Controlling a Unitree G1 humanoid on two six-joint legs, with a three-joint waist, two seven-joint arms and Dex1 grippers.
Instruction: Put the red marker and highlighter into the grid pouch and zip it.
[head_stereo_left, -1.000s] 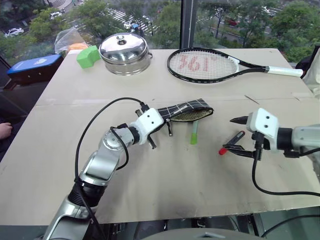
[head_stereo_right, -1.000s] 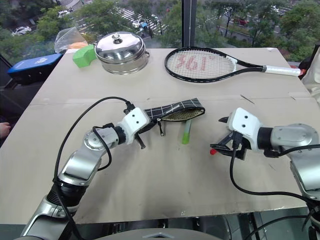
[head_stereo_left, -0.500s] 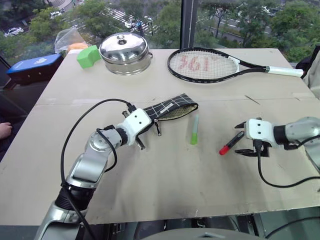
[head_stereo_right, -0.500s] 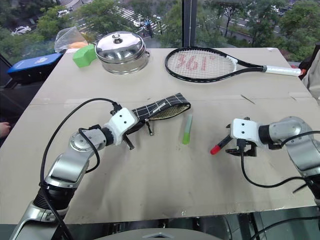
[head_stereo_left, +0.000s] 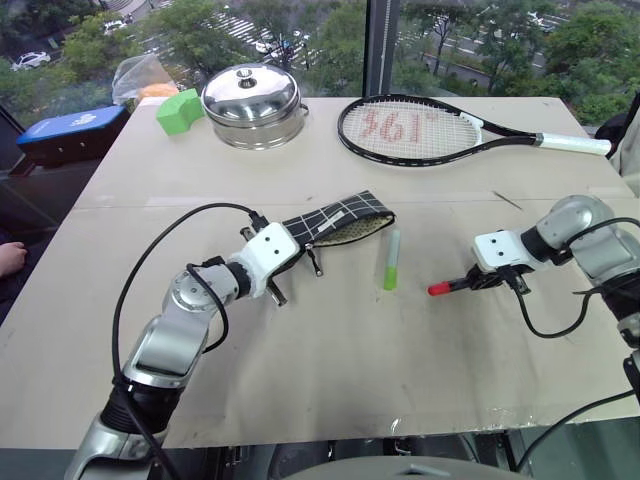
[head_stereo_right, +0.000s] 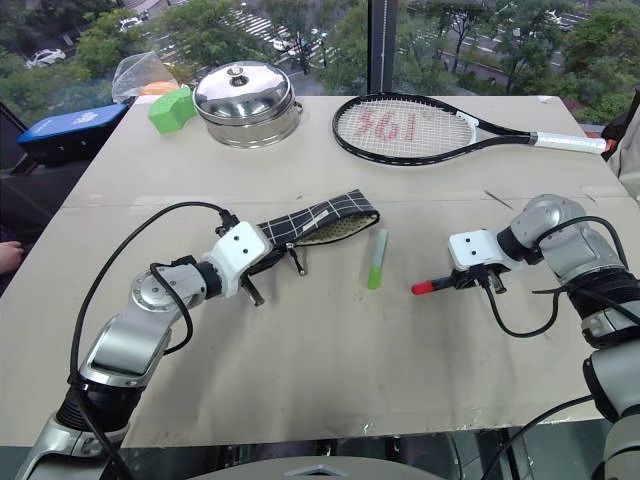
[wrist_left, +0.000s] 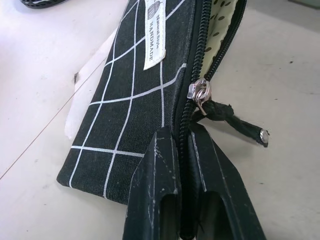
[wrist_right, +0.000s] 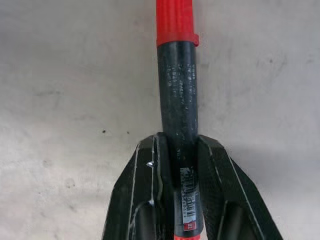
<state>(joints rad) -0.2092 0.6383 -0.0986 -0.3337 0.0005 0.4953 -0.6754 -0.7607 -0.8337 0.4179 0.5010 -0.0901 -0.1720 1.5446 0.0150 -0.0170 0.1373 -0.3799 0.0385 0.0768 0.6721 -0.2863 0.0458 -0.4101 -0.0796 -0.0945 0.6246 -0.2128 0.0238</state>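
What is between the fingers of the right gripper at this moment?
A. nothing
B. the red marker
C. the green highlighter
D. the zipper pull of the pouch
B: in the right wrist view the right gripper has its fingers closed on the black barrel of the red marker.

A pale beige surface (head_stereo_left: 330, 340) is being lit by daylight. Behind it, a large window with a dark vertical frame (head_stereo_left: 383, 40) is being seen, and green trees and a street with cars (head_stereo_left: 30, 60) are being shown far below outside.
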